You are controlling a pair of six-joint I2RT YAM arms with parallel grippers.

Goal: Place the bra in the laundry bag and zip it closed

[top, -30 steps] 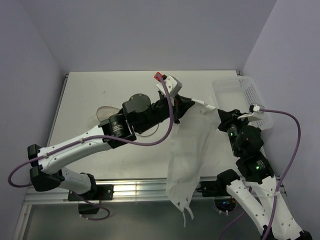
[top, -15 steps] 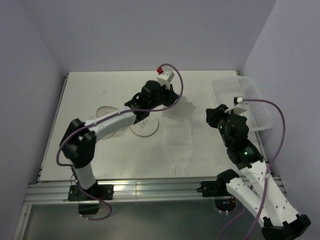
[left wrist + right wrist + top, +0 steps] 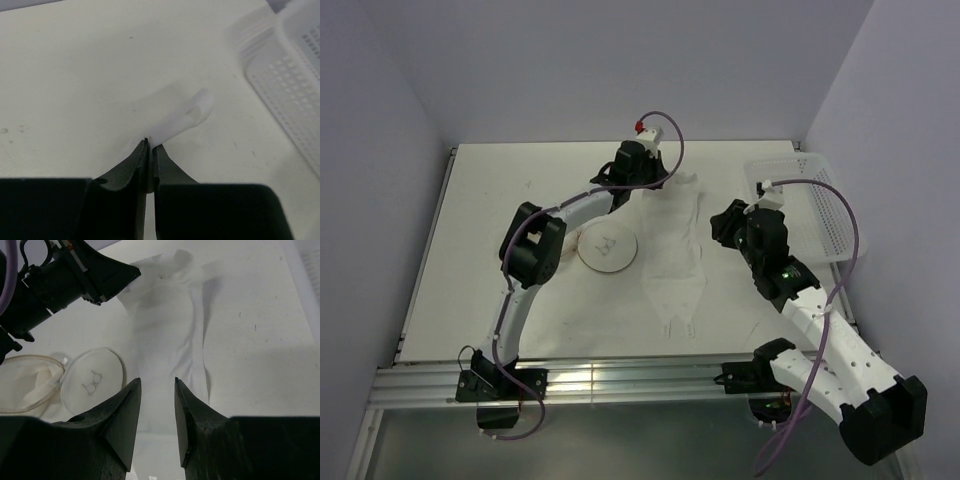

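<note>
Pinching one end of the bra (image 3: 675,245), the left gripper (image 3: 150,143) has its jaws pressed together on a fold of white fabric, which juts out past the fingertips towards the basket (image 3: 295,95). The left arm is stretched far out over the table (image 3: 510,180), and the pinched end is the bra's far end. From there the bra runs flat along the table towards the near edge, with thin straps trailing at its near end. It lies outside the bag (image 3: 607,247).

The bag sits just left of the bra, its round face with the black bra symbol turned up. In the right wrist view a second tan-rimmed round part (image 3: 25,385) lies beside that face, touching it; whether the zip is open I cannot tell.

The right gripper (image 3: 157,382) hangs over the bra's right side with only a narrow gap between its fingers (image 3: 187,415) and nothing in it. The basket stands at the table's right edge, apart from the bra.
</note>
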